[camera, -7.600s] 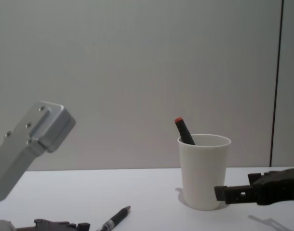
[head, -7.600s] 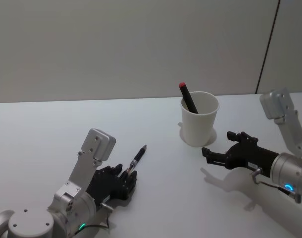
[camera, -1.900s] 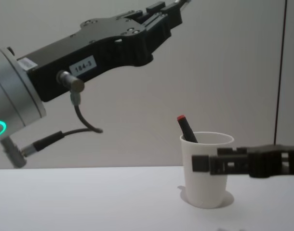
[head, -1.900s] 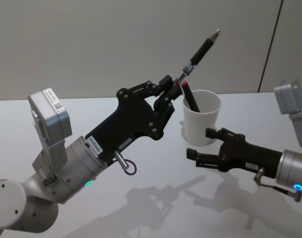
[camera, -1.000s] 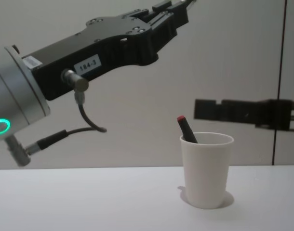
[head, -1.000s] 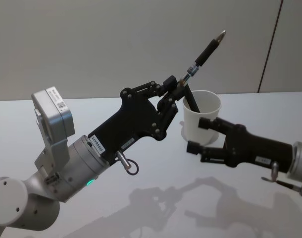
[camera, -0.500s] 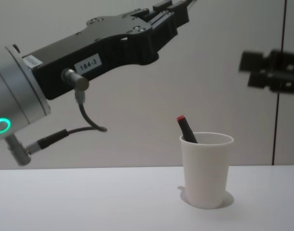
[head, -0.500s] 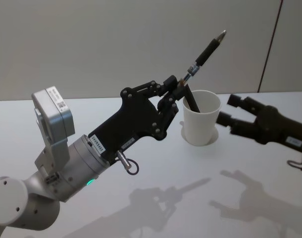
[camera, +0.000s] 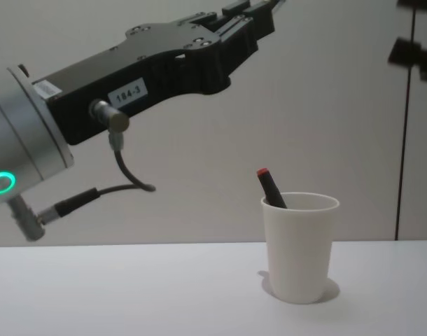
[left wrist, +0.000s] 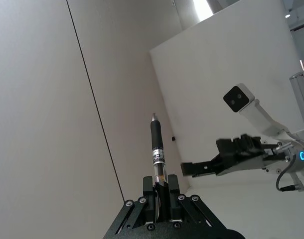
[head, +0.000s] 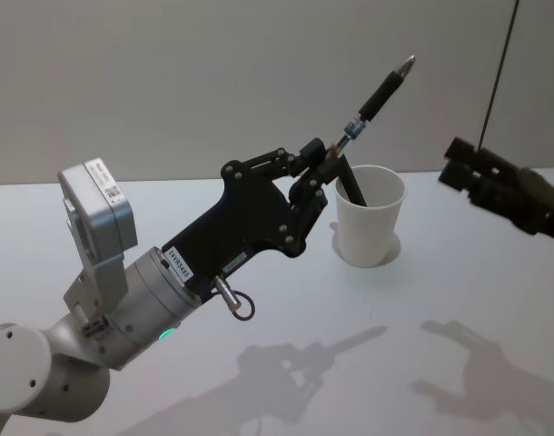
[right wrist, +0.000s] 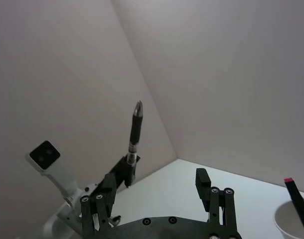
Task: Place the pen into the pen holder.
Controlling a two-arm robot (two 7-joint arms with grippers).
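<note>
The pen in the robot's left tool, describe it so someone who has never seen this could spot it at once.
Above the white table, the left tool is raised near the white paper cup. Clamped in it, the black pen slants up into the air, metal tip uppermost. The other pen, red-capped, stands inside the cup.

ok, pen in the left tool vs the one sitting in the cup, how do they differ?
The held pen is clamped in the left tool, up in the air. The red-tipped pen stands in the white cup. The held pen slants up and to the robot's right, metal tip uppermost, while the red-tipped pen leans left on the rim, red end up. Both are slim and mostly black.
</note>
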